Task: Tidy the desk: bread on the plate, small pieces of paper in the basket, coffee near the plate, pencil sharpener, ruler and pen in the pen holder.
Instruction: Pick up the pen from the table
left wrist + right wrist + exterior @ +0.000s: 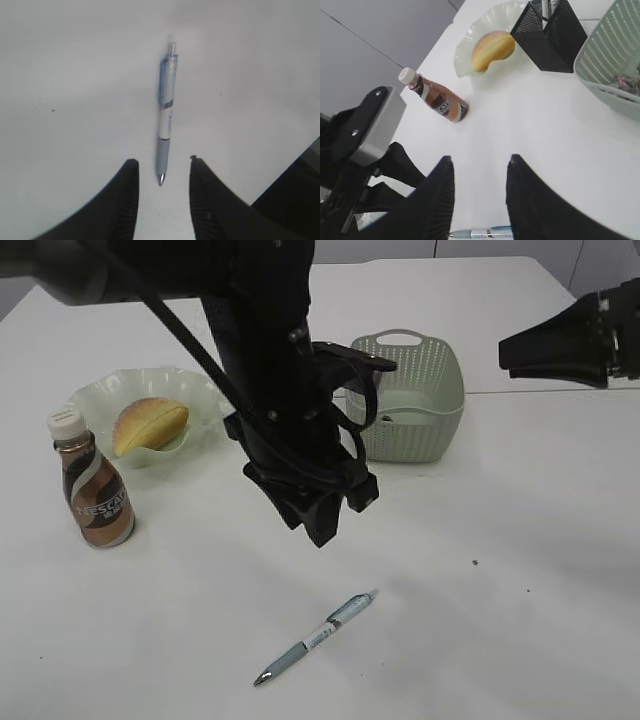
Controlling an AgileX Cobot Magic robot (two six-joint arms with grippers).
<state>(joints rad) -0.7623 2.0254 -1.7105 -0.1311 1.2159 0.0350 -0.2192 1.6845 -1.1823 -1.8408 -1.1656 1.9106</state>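
Hung over the near pen [314, 638] with left gripper [161, 167] partly spread and empty, still well above the table for a pickup. Parked far right: right gripper [479, 167], likewise parted, empty. Already sorted: bread [150, 424] on plate [95, 398], coffee [91, 481] beside.

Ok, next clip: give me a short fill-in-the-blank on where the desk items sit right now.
1. The bread lies on the ____.
2. The pen lies flat on the ____, held by neither gripper.
3. The coffee stands upright beside the plate with its ____ cap on.
4. The left gripper hangs over the pen with its jaws ____.

Missing words: plate; desk; white; open
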